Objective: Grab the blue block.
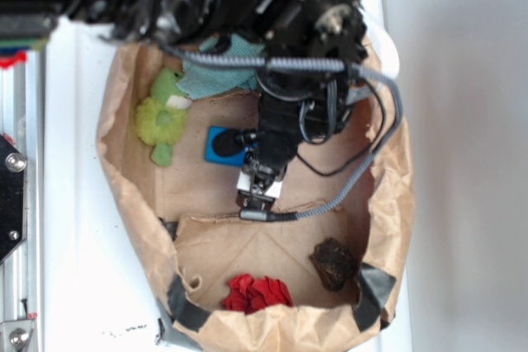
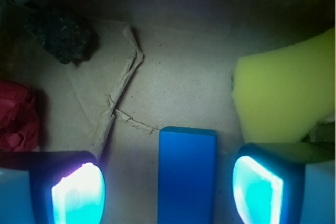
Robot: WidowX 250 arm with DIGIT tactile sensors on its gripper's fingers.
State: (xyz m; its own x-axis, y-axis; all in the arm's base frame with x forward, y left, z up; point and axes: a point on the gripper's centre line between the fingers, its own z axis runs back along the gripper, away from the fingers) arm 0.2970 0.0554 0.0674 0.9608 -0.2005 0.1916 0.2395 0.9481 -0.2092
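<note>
In the exterior view, the blue block (image 1: 224,146) is lying flat on the floor of a crumpled brown paper bag (image 1: 132,195), near its middle. Only its left part is showing; the rest is sitting under the black arm, so its long axis cannot be told here. The gripper (image 1: 257,191) is hanging just right of and below it, and its opening cannot be told here. A green plush toy (image 1: 162,117) is lying left of the block, a pale teal cloth (image 1: 216,76) above it, a red crumpled piece (image 1: 258,293) and a dark lump (image 1: 334,263) in the lower section.

In the wrist view, the block (image 2: 187,174) is running lengthwise from the bottom edge upward, its short end pointing away. The fingers (image 2: 77,192) are standing apart on either side, touching nothing. A yellow sponge (image 2: 286,95) is sitting to the upper right.
</note>
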